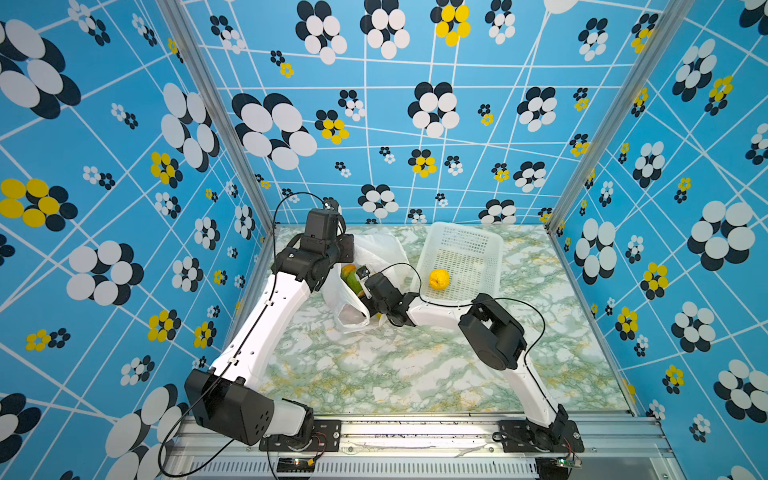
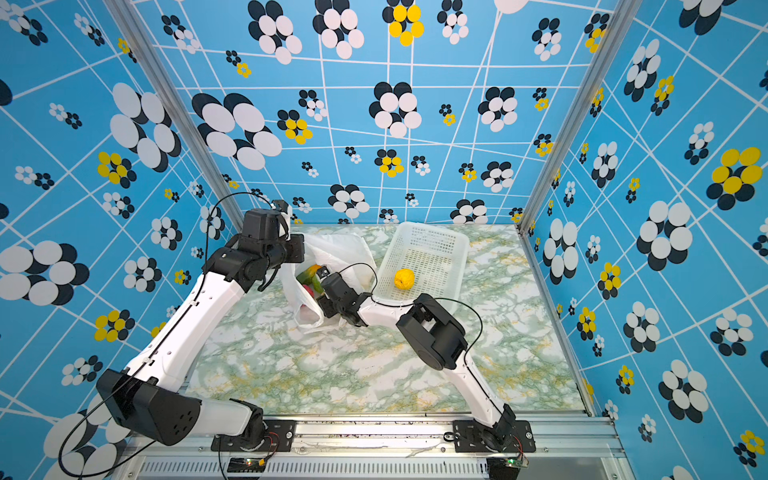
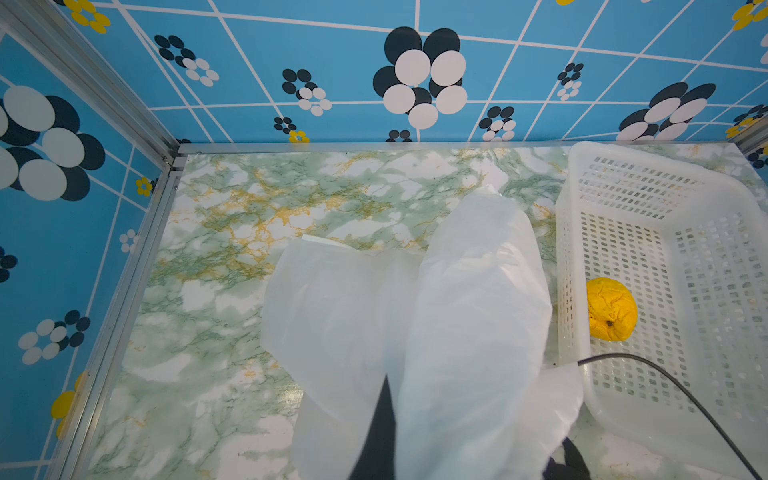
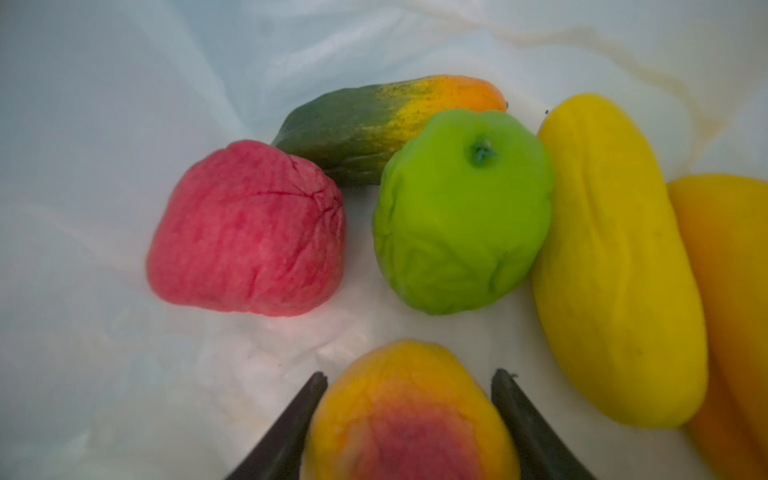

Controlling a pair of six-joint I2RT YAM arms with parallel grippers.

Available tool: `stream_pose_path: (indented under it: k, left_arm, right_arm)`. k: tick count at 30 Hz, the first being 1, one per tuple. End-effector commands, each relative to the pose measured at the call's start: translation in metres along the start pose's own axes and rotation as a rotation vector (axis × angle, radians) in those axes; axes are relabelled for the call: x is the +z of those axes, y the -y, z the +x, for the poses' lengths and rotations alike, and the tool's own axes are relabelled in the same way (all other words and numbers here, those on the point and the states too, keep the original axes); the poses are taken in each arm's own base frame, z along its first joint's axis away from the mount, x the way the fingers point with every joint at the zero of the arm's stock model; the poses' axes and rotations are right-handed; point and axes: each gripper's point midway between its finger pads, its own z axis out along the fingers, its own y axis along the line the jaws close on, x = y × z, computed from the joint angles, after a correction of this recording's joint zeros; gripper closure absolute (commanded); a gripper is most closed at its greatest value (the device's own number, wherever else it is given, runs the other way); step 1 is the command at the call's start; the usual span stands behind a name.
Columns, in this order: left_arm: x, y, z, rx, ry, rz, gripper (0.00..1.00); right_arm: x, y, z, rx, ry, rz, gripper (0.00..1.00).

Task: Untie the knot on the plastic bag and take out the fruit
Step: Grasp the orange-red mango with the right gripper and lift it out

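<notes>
Far-forward left arm, left gripper clamped tight; right arm low across the middle, right gripper with jaws parted

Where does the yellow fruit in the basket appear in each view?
Both top views: yellow fruit in the basket's near end.
Left wrist: inside the basket, by the wall on the side of the bag.
Right wrist: not in it.
Shared landmark: the basket.
</notes>
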Motion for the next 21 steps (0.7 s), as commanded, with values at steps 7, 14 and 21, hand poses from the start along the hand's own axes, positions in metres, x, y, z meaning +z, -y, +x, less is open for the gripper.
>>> stream_pose_path:
  k: [7, 14, 21]
  left_arm:
    - [-0.009, -0.001, -0.005, -0.012, 0.018, 0.013, 1.00]
    - [-0.008, 0.000, -0.005, -0.013, 0.015, 0.018, 1.00]
    - [-0.006, 0.001, -0.004, -0.014, 0.011, 0.022, 1.00]
  right_arm:
    - [-0.077, -0.040, -0.030, -0.002, 0.137, -0.225, 0.56]
    - [-0.088, -0.040, -0.035, -0.006, 0.162, -0.208, 0.59]
    - [-0.139, -0.035, -0.054, 0.001, 0.270, -0.212, 0.61]
